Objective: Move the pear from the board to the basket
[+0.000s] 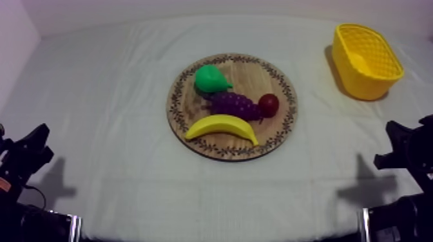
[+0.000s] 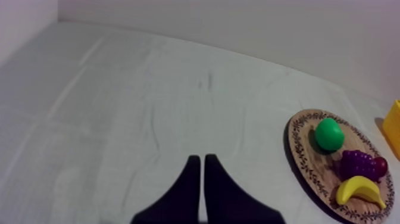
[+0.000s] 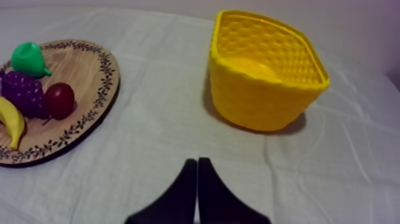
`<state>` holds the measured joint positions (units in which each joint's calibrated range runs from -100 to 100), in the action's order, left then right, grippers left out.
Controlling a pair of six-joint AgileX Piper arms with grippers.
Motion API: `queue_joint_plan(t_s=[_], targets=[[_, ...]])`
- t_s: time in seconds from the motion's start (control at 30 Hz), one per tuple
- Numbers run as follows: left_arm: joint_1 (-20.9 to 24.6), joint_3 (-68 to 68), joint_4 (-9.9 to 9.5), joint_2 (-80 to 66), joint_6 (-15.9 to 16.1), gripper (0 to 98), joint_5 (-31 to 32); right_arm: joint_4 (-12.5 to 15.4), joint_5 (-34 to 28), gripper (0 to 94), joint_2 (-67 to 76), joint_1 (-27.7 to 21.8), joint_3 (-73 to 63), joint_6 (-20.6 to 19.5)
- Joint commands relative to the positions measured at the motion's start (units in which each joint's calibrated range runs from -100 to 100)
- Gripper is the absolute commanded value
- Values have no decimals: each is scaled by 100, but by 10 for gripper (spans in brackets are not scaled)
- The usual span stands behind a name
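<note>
**Object location.** The pear [image 1: 211,79] lies on the round wooden board [image 1: 285,125], on its far-left part as the top view looks down. Its narrow end points toward the board's middle. The bunch of grapes [image 1: 235,103] sits just beside it on the near side. The two probably touch, but this cannot be confirmed. The small red fruit [image 1: 269,104] and the banana [image 1: 222,127] lie nearer the front rim. The yellow basket [image 1: 361,80] stands upright on the cloth [image 1: 116,96] at the right side of the table, well apart from the board.

**Handling.** The pear is a toy and is judged light, rigid and smooth-skinned. Weight is no concern, but the glossy, curved surface may slip under the fingers. Take hold across the broad belly, with the fingers on the sides clear of the grapes. Avoid the tapered end.

**Grippers.** The left gripper [image 2: 200,159] is closed on nothing, its fingers together as a narrow wedge. It hangs over bare cloth, well apart from the board. The right gripper [image 3: 197,161] is likewise clenched and empty, over the cloth on the near side of the board and basket. Neither gripper touches any fruit. Whichever arm goes for the pear must open its fingers wider than the belly before the approach.
</note>
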<state>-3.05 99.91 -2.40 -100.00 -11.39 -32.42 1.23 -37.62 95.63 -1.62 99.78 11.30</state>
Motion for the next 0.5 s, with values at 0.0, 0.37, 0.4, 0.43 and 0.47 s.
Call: queue_joint_plan(t_s=[0.0, 0.37, 0.4, 0.43, 0.47], targets=[[-2, -2, -2, 0, -2, 1, 0, 1, -4, 4, 4, 1, -1, 1], [-2, -2, -2, 0, -2, 1, 0, 1, -4, 4, 4, 13, -1, 2], [-2, -2, -2, 0, -2, 1, 0, 1, -9, 4, 4, 39, -1, 6], [-2, -2, -2, 0, -2, 1, 0, -13, -90, 4, 4, 81, -14, -44], [-2, -2, -2, 0, -2, 1, 0, -35, -190, 4, 4, 126, -37, -117]])
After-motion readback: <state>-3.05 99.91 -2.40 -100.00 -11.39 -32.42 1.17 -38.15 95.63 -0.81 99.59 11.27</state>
